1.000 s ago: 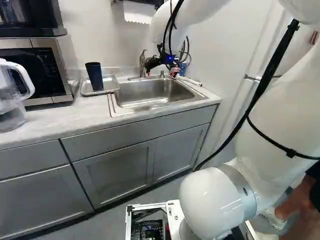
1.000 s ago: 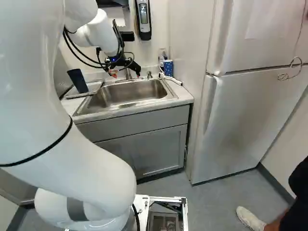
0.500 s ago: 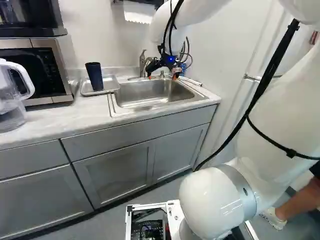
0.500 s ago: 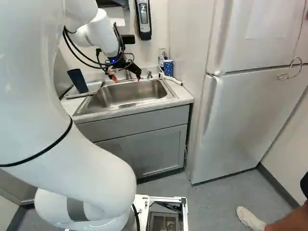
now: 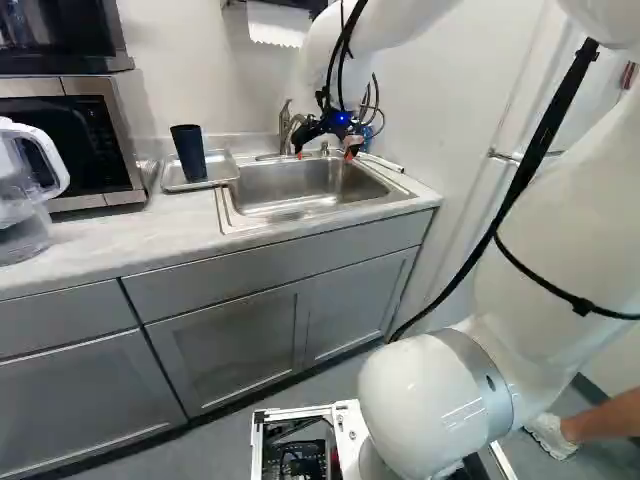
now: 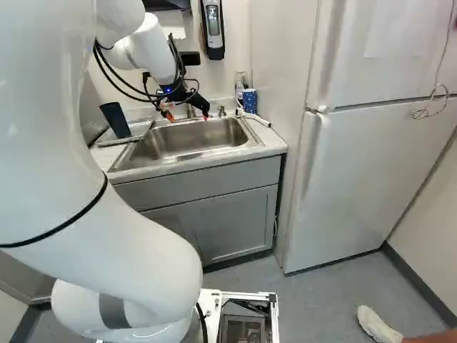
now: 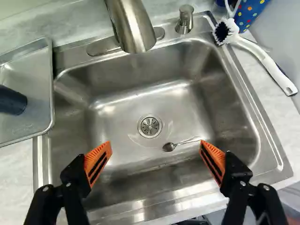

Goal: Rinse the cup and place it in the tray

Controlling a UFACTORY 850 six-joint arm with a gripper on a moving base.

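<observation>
Taking the sink drain (image 7: 150,126) as your clock centre and the tap (image 7: 132,26) as twelve, your dark cup (image 5: 190,152) stands upright in the metal tray (image 5: 225,168) at nine o'clock, on the bench (image 5: 140,235). Your claw (image 5: 324,154) hangs over the sink (image 5: 310,195), pointing down, near the tap; in the wrist view its orange-padded fingers are spread wide with nothing between them. From there your arm (image 5: 545,240) reaches up and over, then drops at the right of the left base view to its lowest joint. A spoon (image 7: 169,146) lies in the sink between four and five o'clock from the drain; a white brush (image 7: 258,51) rests at two, near a spotted blue container (image 7: 250,14).

Compared with one second ago, your cup and tray sit just as they did, and the base holds its place; the claw's tips now reach lower.
</observation>
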